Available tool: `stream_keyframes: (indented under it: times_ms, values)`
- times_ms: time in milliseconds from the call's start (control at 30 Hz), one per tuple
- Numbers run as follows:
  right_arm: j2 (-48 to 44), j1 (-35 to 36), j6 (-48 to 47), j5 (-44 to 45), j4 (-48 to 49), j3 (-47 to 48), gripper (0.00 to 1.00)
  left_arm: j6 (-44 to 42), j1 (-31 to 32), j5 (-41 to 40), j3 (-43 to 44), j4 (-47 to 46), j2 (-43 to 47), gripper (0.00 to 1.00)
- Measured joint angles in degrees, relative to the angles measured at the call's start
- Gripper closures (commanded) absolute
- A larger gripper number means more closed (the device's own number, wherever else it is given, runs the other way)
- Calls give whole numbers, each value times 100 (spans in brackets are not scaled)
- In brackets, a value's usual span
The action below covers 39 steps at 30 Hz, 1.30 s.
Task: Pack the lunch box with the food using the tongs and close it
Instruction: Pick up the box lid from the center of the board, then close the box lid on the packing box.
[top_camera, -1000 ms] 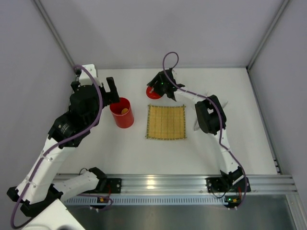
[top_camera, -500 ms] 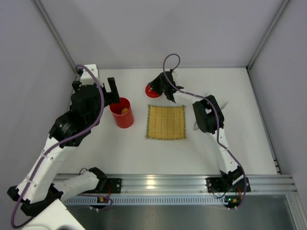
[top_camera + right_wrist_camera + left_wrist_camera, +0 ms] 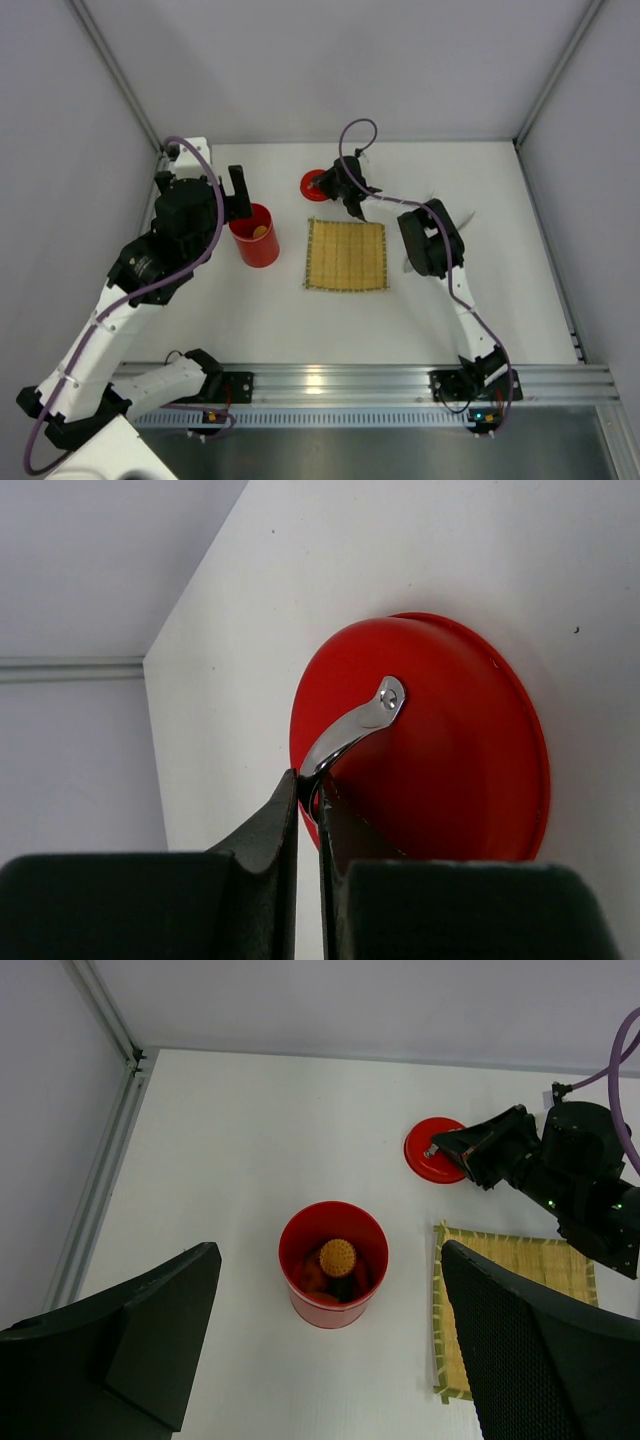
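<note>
The red lunch box [image 3: 255, 235] stands open left of the mat, with food in it: an orange-yellow slice [image 3: 338, 1257] on top of darker pieces. My left gripper [image 3: 328, 1250] hovers above it, open and empty; from above it [image 3: 232, 195] sits just behind the box. The red lid [image 3: 430, 750] lies on the table at the back [image 3: 314, 186]. My right gripper [image 3: 310, 785] is shut on its metal handle [image 3: 355, 725]. The tongs [image 3: 468, 214] seem to lie under the right arm, with only thin pale ends showing.
A square yellow bamboo mat [image 3: 345, 255] lies bare between the arms, its left edge beside the lunch box [image 3: 530, 1258]. Grey walls with metal corner posts close in the back and sides. An aluminium rail [image 3: 330, 380] runs along the near edge.
My right gripper has closed its fingers onto the lid's handle and edged slightly left. The left arm has shifted a little; its gripper stays open.
</note>
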<state>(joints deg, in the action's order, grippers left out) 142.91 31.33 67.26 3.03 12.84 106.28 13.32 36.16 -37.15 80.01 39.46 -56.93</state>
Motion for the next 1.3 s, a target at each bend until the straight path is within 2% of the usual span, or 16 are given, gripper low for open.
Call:
stream_keyframes:
  times_ms: [267, 633, 933, 1133, 1300]
  values:
    - [-328, 0, -247, 0, 348, -590, 100, 0, 0, -9, -68, 0, 2, 4]
    - [-1845, -7, -1075, -186, -52, -1178, 100, 0, 0, -149, -70, -44, 81, 4]
    - [-3246, 2, -1108, -1032, -42, -1665, 100, 0, 0, -177, -68, -57, 125, 4]
    - [-3530, 149, -811, -1738, 127, -1878, 100, 4, 0, -175, -68, -87, 133, 4]
    - [-3528, 667, -610, -2212, 269, -1897, 100, 15, 0, -170, -42, -87, 133, 4]
